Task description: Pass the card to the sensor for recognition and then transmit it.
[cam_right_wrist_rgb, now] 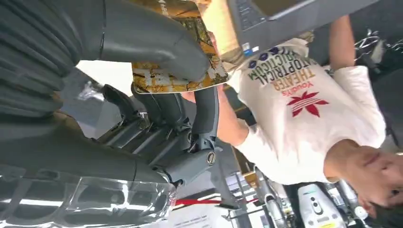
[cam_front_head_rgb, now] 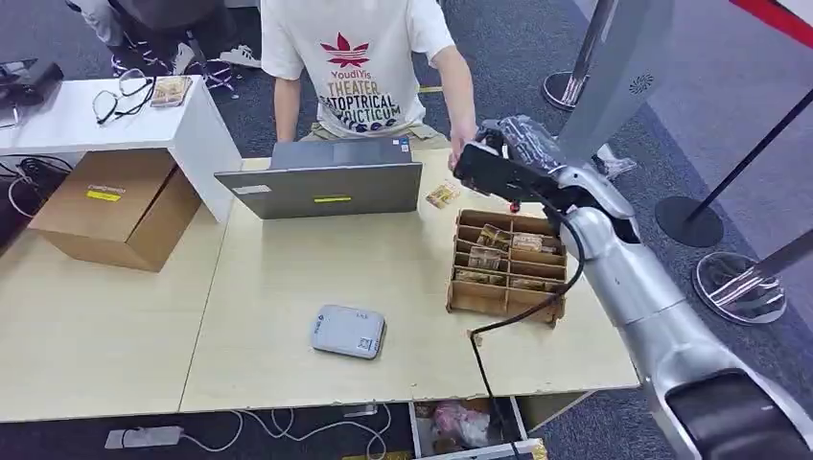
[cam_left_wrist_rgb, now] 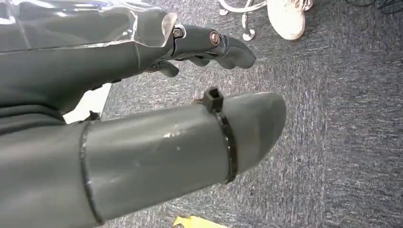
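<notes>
My right hand is raised over the table's far right side, above the back of the wooden card box. In the right wrist view its thumb and dark fingers pinch a yellow-brown patterned card. A person in a white T-shirt sits across the table, with a hand reaching right up to my right hand and the card. The grey-white sensor box lies on the table's near middle. My left hand hangs over grey carpet, holding nothing, fingers apart.
A grey laptop stands open at the table's far edge, with loose cards beside it. A cardboard box and a white desk are at the left. Stanchion bases stand on the right.
</notes>
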You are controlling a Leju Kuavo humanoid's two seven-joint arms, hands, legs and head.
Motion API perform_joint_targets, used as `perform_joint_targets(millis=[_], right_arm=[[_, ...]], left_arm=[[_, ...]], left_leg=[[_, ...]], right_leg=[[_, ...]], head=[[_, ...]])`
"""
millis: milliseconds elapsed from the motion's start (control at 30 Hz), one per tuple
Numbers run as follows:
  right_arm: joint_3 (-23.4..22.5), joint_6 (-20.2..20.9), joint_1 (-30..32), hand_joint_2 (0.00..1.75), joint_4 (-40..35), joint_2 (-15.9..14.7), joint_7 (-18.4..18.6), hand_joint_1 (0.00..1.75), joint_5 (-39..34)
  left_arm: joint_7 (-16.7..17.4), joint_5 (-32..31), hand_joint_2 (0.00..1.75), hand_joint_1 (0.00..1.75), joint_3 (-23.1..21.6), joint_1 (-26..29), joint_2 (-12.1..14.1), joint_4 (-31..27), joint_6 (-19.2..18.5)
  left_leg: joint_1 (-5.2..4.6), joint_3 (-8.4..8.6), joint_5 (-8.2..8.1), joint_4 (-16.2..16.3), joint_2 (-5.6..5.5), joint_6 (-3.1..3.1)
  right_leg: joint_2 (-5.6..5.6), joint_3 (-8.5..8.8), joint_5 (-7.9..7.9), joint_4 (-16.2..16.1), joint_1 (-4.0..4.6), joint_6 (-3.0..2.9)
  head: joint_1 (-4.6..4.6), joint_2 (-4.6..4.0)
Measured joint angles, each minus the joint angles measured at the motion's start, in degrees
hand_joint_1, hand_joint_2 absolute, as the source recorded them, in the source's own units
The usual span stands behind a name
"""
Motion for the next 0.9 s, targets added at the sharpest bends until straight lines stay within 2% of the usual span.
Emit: perform_joint_targets(millis=[167,233,333,733,900], right_arm=[[1.4,0.3,-2.8,1.75,4.2,3.5,-0.6,1.71,-0.6],[1.8,0.3,-3.2,1.75,5.4,4.5,-1.0,1.75,-0.8],[2.5,0.2,-3.6,1.75,7.2,5.6,-1.2,1.71,-1.2],[4.2,-0.1,-3.3,1.75,11.2,8.0,-1.7,1.73,-2.1],[4.3,-0.1,-3.2,1.75,11.4,8.1,-1.7,1.75,-2.1]], left_arm=[[0.0,0.1,0.0,0.0,0.0,0.0,0.0,0.0,-0.4],[0.0,-0.1,0.0,0.0,0.0,0.0,0.0,0.0,-0.4],[0.0,-0.2,0.0,0.0,0.0,0.0,0.0,0.0,-0.4],[0.5,-0.4,0.0,0.0,0.0,0.0,-0.1,0.0,-0.4],[0.5,-0.4,0.0,0.0,0.0,0.0,-0.1,0.0,-0.4]], left_leg=[[0.0,0.01,0.0,0.0,-0.01,0.0],[0.0,0.0,0.0,0.0,-0.04,0.0],[0.0,0.0,0.0,0.0,-0.04,0.0],[0.01,0.01,0.0,0.0,-0.03,0.0],[0.01,0.01,0.0,0.0,-0.04,0.0]], right_leg=[[0.0,0.0,0.0,0.0,0.0,0.0],[-0.03,0.0,0.0,0.0,0.0,0.0],[-0.03,0.0,0.0,0.0,0.0,0.0],[-0.02,-0.01,0.0,0.0,0.01,0.0],[-0.02,-0.01,0.0,0.0,0.01,0.0]], head=[[0.04,0.0],[0.04,0.0],[0.0,0.0],[0.0,0.0],[0.02,0.0]])
